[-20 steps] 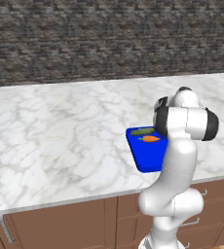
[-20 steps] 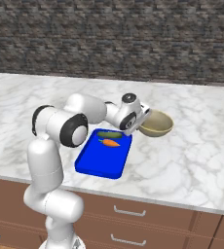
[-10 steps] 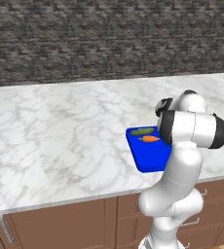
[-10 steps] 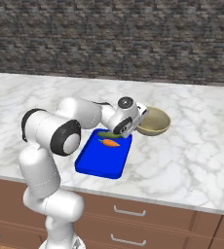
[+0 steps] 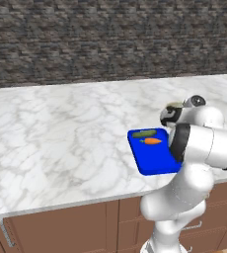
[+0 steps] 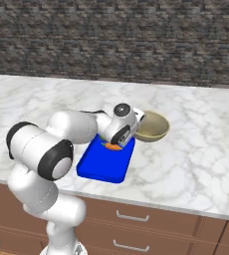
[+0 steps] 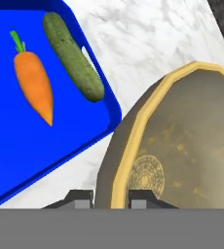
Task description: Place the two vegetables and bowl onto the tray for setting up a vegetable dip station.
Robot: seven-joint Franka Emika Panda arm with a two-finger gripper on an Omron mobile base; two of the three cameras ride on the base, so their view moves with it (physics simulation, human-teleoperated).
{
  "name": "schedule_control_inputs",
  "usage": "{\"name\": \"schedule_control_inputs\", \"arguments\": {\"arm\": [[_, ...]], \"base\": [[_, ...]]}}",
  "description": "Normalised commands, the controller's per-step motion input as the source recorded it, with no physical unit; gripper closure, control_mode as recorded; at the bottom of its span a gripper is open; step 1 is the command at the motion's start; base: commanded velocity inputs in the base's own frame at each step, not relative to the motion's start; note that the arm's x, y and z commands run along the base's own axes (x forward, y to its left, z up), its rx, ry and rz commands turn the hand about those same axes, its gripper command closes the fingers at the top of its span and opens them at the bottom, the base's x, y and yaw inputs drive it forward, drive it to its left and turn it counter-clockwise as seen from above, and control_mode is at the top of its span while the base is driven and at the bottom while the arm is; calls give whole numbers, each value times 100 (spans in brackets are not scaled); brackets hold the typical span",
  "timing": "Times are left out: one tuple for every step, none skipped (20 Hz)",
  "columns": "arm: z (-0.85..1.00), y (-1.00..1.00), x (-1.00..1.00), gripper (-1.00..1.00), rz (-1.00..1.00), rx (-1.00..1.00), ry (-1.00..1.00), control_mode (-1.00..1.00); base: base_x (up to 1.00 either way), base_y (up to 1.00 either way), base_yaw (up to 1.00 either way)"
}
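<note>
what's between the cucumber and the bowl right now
In the hand view, the tray's raised blue rim and a strip of bare marble counter separate the cucumber from the bowl.

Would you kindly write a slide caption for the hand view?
Gripper shut on the tan bowl's rim, beside the blue tray holding carrot and cucumber.
</note>
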Motion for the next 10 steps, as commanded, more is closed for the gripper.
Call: {"name": "schedule_control_inputs", "arguments": {"arm": [[13,24,-49,100,5,-3,0,-100],[14,26,-48,100,5,-3,0,-100],[14,28,-45,100,6,-3,0,-100],[16,28,-44,100,6,-3,0,-100],[15,28,-44,100,6,-3,0,-100],[16,26,-45,100,6,-2,0,-100],[16,28,-45,100,6,-3,0,-100],[16,29,-51,100,5,-4,0,-100],[12,31,-56,100,1,-7,0,-100],[4,34,-57,100,1,-9,0,-100]], "base": [[0,0,0],[0,0,0],[0,0,0],[0,0,0],[0,0,0],[0,0,0],[0,0,0],[0,0,0],[0,0,0],[0,0,0]]}}
